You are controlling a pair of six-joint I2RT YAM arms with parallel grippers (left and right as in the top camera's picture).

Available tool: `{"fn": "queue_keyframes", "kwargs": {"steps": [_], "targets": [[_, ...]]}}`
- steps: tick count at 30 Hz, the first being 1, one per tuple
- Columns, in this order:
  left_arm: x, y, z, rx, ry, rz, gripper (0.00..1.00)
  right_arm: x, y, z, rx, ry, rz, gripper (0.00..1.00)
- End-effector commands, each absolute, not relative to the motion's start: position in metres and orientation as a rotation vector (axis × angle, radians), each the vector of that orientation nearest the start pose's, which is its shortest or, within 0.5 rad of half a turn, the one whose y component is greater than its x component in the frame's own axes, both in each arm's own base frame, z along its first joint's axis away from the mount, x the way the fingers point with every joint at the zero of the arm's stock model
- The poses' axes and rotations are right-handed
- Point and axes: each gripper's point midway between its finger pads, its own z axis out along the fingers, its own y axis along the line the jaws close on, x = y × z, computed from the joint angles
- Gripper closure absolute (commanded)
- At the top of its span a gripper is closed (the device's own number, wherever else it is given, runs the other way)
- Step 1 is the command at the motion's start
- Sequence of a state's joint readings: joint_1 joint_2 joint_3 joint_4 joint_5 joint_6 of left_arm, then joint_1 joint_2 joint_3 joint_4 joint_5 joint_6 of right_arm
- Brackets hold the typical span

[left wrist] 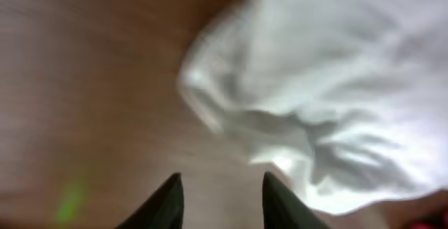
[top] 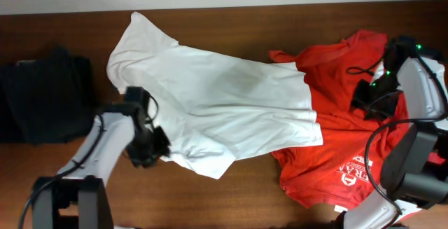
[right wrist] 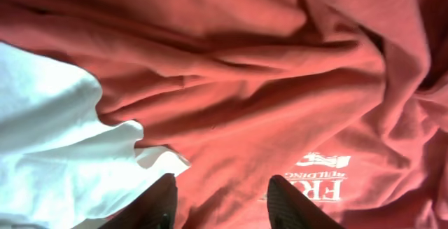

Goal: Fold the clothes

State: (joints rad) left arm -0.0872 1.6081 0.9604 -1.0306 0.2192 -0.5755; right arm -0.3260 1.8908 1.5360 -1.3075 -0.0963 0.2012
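The left gripper (left wrist: 222, 177) is seen with its fingers apart and nothing held between them. It is poised over the bare wooden table (left wrist: 84, 82), just beside the crumpled near edge of the white T-shirt (top: 224, 96); that wrist view is blurred. The right gripper (right wrist: 222, 178) is likewise parted and empty, positioned above the red T-shirt (right wrist: 266, 82); whether its fingers touch the cloth cannot be told.

The white T-shirt is spread across the middle of the table, wrinkled, with one sleeve pointing toward the far edge. Its right side is laid over the red T-shirt, which is rumpled at the right with white lettering (right wrist: 323, 187) showing. A black garment (top: 42, 96) is bunched at the left end, well apart.
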Motion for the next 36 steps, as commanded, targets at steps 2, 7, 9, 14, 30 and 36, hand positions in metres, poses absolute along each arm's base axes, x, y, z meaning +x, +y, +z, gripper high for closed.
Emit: {"fn": "queue_keyframes", "kwargs": {"steps": [2,7,9,14,30,36], "targets": [[0.222,-0.114,0.017,-0.598,3.200,-0.507,0.56,0.314,-0.086,0.091,0.828,3.133,0.174,0.54],[0.230,-0.116,0.008,-0.525,3.147,-0.439,0.55,0.314,-0.086,0.091,0.823,3.139,0.175,0.54],[0.233,-0.109,0.006,-0.526,3.136,-0.379,0.51,0.313,-0.087,0.091,0.823,3.139,0.168,0.54],[0.241,-0.085,0.002,-0.582,3.076,-0.162,0.51,0.313,-0.087,0.091,0.823,3.139,0.164,0.54],[0.277,0.066,0.081,-1.125,2.797,0.035,1.00,0.369,-0.046,0.080,0.401,3.006,0.285,0.73],[0.268,0.064,0.080,-1.177,2.815,0.033,1.00,0.432,-0.027,0.055,0.199,2.774,0.282,0.96]]}}
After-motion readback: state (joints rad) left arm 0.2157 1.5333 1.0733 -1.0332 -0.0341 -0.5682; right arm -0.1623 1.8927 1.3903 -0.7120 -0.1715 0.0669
